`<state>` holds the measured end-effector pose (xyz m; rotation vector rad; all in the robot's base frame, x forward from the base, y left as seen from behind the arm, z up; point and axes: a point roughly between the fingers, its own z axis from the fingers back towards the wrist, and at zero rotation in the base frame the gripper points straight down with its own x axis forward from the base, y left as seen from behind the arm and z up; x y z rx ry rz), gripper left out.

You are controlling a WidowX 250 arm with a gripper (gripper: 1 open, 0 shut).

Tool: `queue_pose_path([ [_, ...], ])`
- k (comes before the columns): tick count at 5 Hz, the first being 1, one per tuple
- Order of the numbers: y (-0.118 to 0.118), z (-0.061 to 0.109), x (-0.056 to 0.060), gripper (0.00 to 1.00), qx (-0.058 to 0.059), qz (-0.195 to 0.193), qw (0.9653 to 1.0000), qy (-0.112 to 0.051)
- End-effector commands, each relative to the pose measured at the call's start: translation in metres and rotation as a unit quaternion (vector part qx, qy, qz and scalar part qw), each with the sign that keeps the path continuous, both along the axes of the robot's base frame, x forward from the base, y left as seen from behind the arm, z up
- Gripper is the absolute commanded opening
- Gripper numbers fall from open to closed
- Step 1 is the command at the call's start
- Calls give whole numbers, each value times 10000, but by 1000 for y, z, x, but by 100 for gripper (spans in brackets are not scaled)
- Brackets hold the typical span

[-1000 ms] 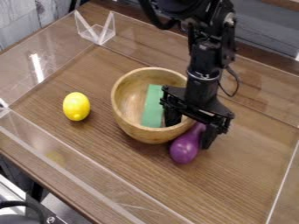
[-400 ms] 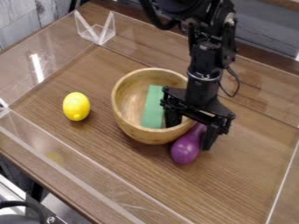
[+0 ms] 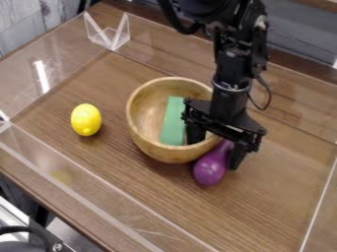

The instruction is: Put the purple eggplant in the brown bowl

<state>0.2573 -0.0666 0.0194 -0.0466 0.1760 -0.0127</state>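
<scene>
The purple eggplant (image 3: 208,167) lies on the wooden table just right of and in front of the brown bowl (image 3: 148,133), touching or nearly touching its rim. The bowl holds a green rectangular block (image 3: 172,117). My black gripper (image 3: 219,144) hangs straight down over the eggplant's upper end, low over the bowl's right rim. Its fingers (image 3: 242,148) stand apart on either side of the eggplant's top, so it looks open around it. The eggplant's stem end is hidden behind the fingers.
A yellow lemon (image 3: 86,119) sits on the table left of the bowl. Clear acrylic walls (image 3: 53,162) run along the table's front and left edges, and a clear folded stand (image 3: 108,31) is at the back left.
</scene>
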Motion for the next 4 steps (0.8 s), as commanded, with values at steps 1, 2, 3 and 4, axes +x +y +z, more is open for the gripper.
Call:
queue_pose_path([
  [1,-13,-15,-23,100,-6,-77,9990,438],
  [2,-14,-15,-23,100,-4,-65,9989,460],
  [3,-15,-16,-24,100,0,-53,9988,481],
  [4,-15,-16,-25,100,5,-41,9987,502],
])
